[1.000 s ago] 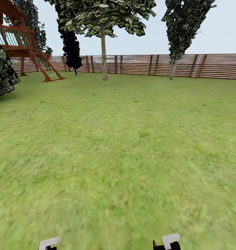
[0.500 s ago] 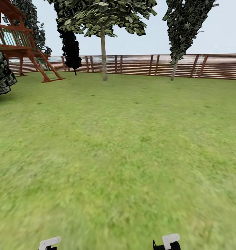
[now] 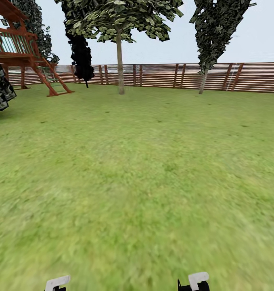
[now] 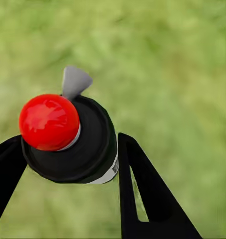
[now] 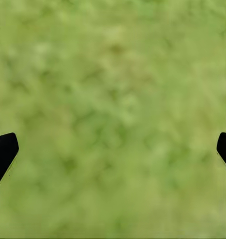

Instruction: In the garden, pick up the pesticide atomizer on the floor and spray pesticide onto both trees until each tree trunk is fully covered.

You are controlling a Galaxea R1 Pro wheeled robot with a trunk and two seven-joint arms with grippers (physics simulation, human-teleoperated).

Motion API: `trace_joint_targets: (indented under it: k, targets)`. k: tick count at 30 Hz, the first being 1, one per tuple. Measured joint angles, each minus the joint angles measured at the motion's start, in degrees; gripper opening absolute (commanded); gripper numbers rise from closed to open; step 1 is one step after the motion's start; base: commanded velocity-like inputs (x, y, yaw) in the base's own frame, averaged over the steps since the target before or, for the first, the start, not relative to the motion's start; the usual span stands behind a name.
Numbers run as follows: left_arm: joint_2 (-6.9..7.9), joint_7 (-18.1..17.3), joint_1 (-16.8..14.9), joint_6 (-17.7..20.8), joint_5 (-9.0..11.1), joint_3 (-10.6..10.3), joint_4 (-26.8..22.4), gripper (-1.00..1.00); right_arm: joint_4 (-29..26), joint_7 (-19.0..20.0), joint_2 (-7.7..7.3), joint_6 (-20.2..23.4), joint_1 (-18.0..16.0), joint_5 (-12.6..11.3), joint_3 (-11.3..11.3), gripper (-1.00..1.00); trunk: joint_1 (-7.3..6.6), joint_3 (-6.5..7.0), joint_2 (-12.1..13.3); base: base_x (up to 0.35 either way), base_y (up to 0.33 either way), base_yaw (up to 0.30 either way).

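Red-capped black atomizer [image 4: 75,144] clamped between left jaws

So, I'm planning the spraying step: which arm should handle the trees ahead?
Left. Its gripper is shut on the atomizer, red cap and grey nozzle showing. The right gripper is open over bare grass. The trees stand far off by the fence.

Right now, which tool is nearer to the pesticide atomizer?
Left. The left tool is shut around the pesticide atomizer, its fingers touching its black body. The right tool is open over bare grass, apart from it.
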Motion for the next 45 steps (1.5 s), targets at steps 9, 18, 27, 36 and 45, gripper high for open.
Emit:
trace_joint_targets:
  k: [9, 18, 27, 36, 45]
  targets:
    - [0.00, 0.00, 0.00, 0.00, 0.00, 0.06, 0.00, -1.00, 0.00, 0.00, 0.00, 0.02, 0.00, 0.00, -0.01, 1.00, 0.00, 0.00, 0.00, 0.340, 0.021, 0.000]
    - [0.00, 0.00, 0.00, 0.00, 0.00, 0.01, 0.00, -1.00, 0.00, 0.00, 0.00, 0.01, 0.00, 0.00, 0.00, 1.00, 0.00, 0.00, 0.00, 0.340, 0.043, 0.000]
    - [0.00, 0.00, 0.00, 0.00, 0.00, 0.00, 0.00, -1.00, 0.00, 0.00, 0.00, -0.01, 0.00, 0.00, -0.01, 1.00, 0.00, 0.00, 0.00, 0.340, 0.000, 0.000]
    - [-0.08, 0.00, 0.00, 0.00, 0.00, 0.00, 0.00, -1.00, 0.00, 0.00, 0.00, 0.02, 0.00, 0.00, -0.02, 1.00, 0.00, 0.00, 0.00, 0.340, 0.000, 0.000]
    - [-0.01, 0.00, 0.00, 0.00, 0.00, 0.00, 0.00, -1.00, 0.04, 0.00, 0.00, 0.03, 0.00, 0.00, 0.05, 1.00, 0.00, 0.00, 0.00, 0.340, 0.000, 0.000]
